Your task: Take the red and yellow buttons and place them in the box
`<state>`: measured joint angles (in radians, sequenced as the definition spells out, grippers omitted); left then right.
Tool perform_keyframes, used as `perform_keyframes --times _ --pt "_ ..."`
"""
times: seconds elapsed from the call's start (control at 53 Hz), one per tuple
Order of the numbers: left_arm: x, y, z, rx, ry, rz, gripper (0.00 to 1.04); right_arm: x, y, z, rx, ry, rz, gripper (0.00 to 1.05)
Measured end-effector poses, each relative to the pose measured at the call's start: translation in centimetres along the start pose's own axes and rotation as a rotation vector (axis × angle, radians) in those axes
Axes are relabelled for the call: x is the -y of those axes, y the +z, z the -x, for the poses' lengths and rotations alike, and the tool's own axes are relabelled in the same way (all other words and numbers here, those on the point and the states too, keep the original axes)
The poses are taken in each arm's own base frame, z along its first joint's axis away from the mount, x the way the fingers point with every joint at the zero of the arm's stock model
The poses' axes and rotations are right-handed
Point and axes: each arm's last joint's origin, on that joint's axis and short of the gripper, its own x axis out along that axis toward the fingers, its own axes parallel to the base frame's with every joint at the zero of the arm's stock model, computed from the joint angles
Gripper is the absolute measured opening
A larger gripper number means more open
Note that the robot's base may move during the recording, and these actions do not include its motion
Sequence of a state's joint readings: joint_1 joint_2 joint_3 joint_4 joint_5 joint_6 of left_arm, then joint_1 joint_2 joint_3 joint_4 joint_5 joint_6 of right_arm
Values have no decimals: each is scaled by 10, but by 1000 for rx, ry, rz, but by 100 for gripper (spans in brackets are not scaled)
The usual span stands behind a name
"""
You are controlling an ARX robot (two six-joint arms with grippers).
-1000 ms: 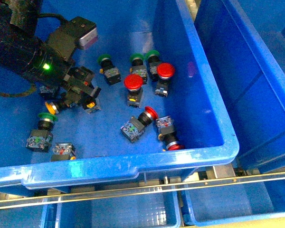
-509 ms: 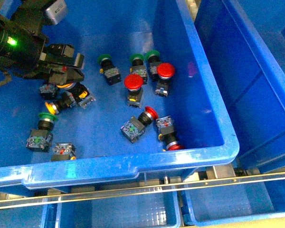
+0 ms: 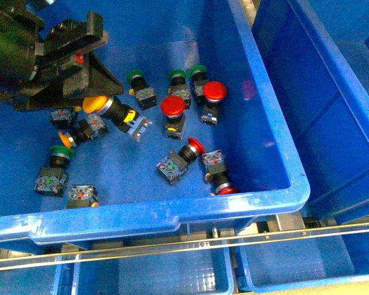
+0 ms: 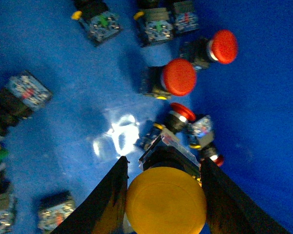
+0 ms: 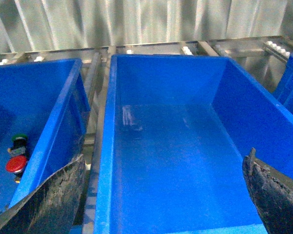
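Left hand (image 4: 162, 163) clamps the yellow button (image 4: 166, 204) by its cap — lift straight up, then carry it level to the box (image 5: 249, 112) — no loosening midway.

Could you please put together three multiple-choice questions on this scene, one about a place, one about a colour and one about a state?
1. Where do the loose red-capped push buttons lie?
A) on the floor of the large glossy blue plastic bin
B) on metal rails
C) on a wooden shelf

2. What colour cap is clamped in the left tool?
A) green
B) red
C) yellow

3. How is the right tool?
A) shut on a button
B) open, holding nothing
C) shut on a rim

Answers:
1 A, they lie scattered on the bin's floor.
2 C, the yellow-capped push button sits between its fingers.
3 B, its fingers stand wide apart with nothing between them.
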<state>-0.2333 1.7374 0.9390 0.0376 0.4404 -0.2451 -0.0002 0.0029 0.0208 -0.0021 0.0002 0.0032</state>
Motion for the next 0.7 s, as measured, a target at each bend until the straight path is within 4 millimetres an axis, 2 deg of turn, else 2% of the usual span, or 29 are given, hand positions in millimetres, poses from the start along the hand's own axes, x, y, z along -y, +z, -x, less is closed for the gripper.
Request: perform_keyframes --times 0.377,0.604,0.698 --pt "20 -4 31 52 -159 307 36 0 0 0 0 0 0 98" --pt "30 -3 44 82 -231 434 36 0 0 0 0 0 0 98" --pt "40 -6 45 65 -280 460 36 0 0 0 0 0 0 98"
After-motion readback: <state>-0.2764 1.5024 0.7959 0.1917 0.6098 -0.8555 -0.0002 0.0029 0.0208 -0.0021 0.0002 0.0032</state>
